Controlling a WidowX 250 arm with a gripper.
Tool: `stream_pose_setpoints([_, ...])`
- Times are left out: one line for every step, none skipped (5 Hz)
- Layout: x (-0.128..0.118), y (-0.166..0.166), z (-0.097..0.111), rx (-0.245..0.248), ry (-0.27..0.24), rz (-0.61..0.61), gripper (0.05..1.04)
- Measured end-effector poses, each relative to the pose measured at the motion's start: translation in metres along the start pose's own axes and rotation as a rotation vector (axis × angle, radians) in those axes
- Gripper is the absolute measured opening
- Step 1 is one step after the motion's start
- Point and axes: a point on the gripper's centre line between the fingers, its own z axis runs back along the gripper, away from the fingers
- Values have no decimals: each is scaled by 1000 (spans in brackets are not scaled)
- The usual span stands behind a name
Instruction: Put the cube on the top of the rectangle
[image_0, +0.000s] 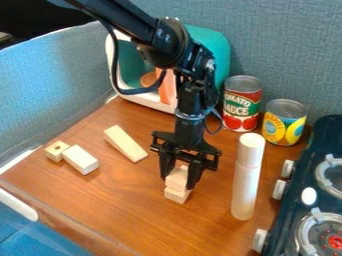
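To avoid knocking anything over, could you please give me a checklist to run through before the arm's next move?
1. Gripper has the upper block between its fingers: ok.
2. Upper block above the lower block: ok.
3. Lower block down on the table: ok.
4. Upper block fully seated, safe to release: cannot tell.
5. White cylinder upright, apart from the gripper: ok.

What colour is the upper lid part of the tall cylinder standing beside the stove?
White, on the cylinder; the camera view shows it.
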Motion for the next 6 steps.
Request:
stream_pose_setpoints([4,-1,0,-3,-20,15,659])
stream_pose_setpoints([2,0,-4,2,-21,32,953])
stream_pose_setpoints([-5,0,7,-13,-49,39,1005])
stream_pose_setpoints([-13,4,22,-37,-69,65,1000])
stream_pose_setpoints([-23,15,59,-58,-125,98,1001])
stream_pose_setpoints([-35,28,100,-15,-193,135,1001])
